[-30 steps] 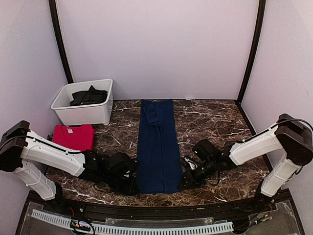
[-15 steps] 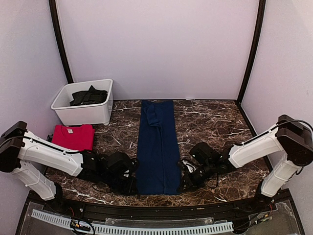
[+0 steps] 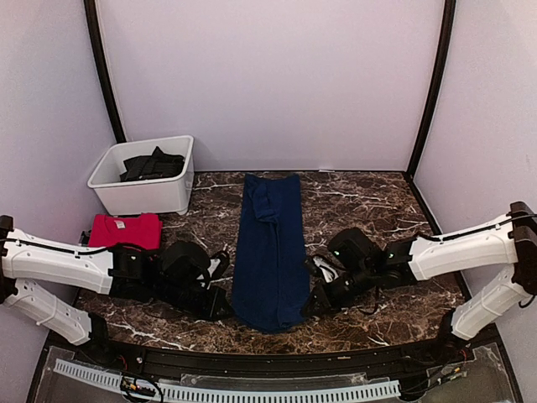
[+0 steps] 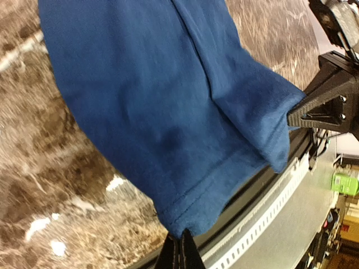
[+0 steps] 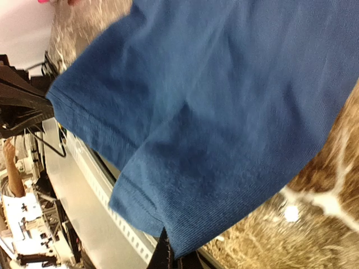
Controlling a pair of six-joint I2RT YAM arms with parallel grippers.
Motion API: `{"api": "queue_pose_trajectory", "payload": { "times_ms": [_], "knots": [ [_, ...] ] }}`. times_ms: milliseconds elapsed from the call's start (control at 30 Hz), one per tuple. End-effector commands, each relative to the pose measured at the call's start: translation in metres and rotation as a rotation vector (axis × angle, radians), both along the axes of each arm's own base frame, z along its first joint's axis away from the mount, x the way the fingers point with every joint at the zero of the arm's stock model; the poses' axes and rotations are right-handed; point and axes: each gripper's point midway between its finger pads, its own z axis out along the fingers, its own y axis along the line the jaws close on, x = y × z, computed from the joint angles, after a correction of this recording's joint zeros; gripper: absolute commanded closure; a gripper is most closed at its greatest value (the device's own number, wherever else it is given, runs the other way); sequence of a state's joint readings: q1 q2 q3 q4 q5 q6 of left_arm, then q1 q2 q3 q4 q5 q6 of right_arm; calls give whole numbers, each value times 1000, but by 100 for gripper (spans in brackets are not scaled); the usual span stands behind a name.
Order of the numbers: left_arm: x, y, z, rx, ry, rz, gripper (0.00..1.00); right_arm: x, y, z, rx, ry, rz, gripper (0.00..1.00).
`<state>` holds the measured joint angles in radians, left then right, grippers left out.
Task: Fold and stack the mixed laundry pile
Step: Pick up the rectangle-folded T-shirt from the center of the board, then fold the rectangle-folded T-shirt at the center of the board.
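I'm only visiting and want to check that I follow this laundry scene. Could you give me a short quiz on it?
1. True or false: the left tool and the right tool each pinch a near corner of the navy shirt.
2. Where is the red shirt? A on the floor; B on the table, left of the navy shirt; C under the navy shirt.
3. Fill in: the dark clothes lie in the white ____.
Key: 1 true; 2 B; 3 bin.
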<state>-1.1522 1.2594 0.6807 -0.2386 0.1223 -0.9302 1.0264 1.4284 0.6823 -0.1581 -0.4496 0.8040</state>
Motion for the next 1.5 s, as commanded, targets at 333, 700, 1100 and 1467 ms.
{"api": "queue_pose_trajectory", "payload": {
  "times_ms": [333,700,1100,1467],
  "knots": [
    [100,-2,32,-2,-191,53,100,107,5,34,16,-213,-76,100],
    [215,-9,49,22,-323,94,100,228,4,52,47,-313,-141,100],
    [302,-1,18,37,-319,122,100,307,7,25,69,-303,-155,100],
    [327,-1,6,-19,-287,133,90,335,1,31,114,-299,-194,71]
  ]
}}
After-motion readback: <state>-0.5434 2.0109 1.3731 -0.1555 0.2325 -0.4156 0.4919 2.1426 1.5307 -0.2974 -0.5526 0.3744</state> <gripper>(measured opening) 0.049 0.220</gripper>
